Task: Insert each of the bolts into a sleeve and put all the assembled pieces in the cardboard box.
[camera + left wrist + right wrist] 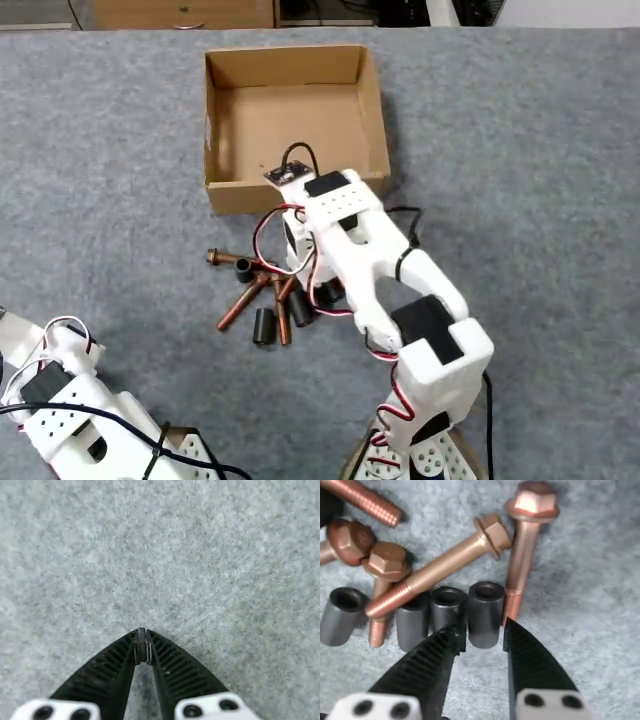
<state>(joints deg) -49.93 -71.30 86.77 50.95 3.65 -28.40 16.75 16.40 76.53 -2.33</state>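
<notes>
Right gripper (484,632): the black ribbed fingers (437,657) are spread apart, one on either side of the near end of a dark sleeve. I cannot tell whether they press on it.
Straddled sleeve (485,611): it lies on the grey carpet (520,150). Another sleeve (448,607) is just beside it on one flank, and the threaded end of a copper bolt (526,550) is on the other.
Other sleeves: two more lie in the same row, one (412,622) partly under a slanting bolt (440,565) and one (342,615) at the far end.
Bolt pile (250,295): copper bolts lie crossed over one another with black sleeves among them. The pile sits on the carpet just in front of the box, at the tip of the right arm (370,250).
Cardboard box (240,195): it is open at the top and stands on the carpet beyond the pile. I see no bolt or sleeve inside it.
Left gripper (141,645): the fingertips are pressed together with nothing between them, above bare carpet.
Left arm (60,400): it is at the near corner of the table, well apart from the pile.
</notes>
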